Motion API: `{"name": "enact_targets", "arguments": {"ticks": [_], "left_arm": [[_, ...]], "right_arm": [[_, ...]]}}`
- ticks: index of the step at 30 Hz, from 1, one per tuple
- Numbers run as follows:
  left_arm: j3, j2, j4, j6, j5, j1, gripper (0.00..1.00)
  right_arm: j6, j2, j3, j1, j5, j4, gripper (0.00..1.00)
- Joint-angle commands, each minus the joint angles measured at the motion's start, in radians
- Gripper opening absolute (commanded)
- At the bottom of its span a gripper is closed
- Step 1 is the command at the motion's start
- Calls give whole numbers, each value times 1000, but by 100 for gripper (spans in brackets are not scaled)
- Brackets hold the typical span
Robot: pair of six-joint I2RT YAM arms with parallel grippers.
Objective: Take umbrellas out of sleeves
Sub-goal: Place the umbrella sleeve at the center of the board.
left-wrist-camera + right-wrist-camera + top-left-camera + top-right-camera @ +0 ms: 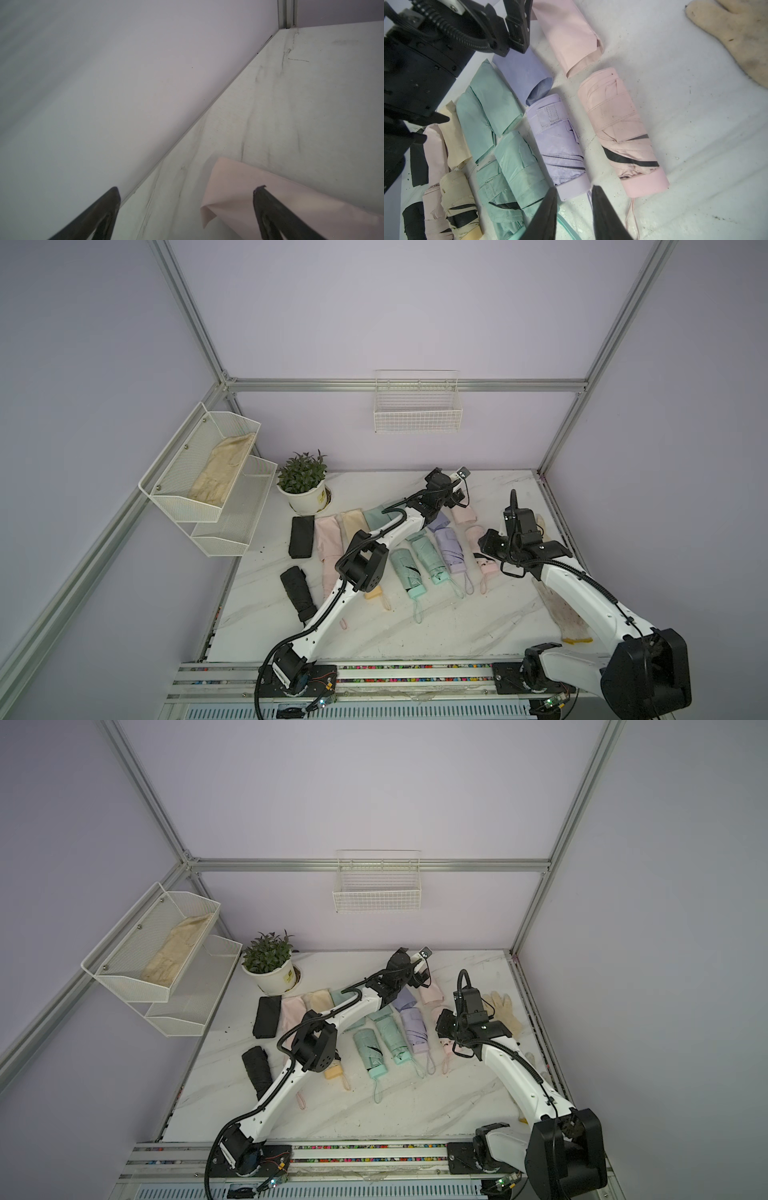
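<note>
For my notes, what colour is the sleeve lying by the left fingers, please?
Pale pink sleeve; the right wrist view shows it best.

right gripper [575, 188]: jaws a little apart, nothing between | lilac umbrella [558, 145]: handle just beside the fingertips | pink umbrella [618, 133]: lies alongside it, not touching | lilac sleeve [525, 72], pink sleeve [571, 35]: flat, each near its umbrella's tip | cream glove [741, 37]: well apart

Nothing written can be read in these views. The white plant pot [305, 499], far left on the bench [415, 626], carries a small yellow label [321, 498], seen in both top views, but its print is too small to make out.
</note>
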Motion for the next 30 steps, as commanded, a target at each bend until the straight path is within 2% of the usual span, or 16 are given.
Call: {"name": "enact_targets", "arguments": {"ticks": [1,4,6,9,13,18,21,30], "left_arm": [[44,-17,53,18,-48,7,100],[7,-53,69,39,-96,6,100],[-72,-112,104,27,-113,7,100],[-200,-206,151,-24,-81,7,100],[-340,-331,158,-124,-93,6,100],[-735,-609,327,-271,-63,0,100],[-924,-759,371,-331,-61,-14,100],[-1324,-1120,342,-422,-179,-54,100]], "right_arm": [[-11,-28,-15,-4,19,-22,32],[-15,-31,-22,-3,32,-23,32],[-16,-27,-25,-3,34,-23,32],[-17,-12,-20,-5,35,-21,32],[-19,0,1,-10,27,-22,32],[-29,14,7,-13,28,-19,33],[-38,29,13,-16,24,-13,33],[-60,89,69,-18,83,6,33]]}}
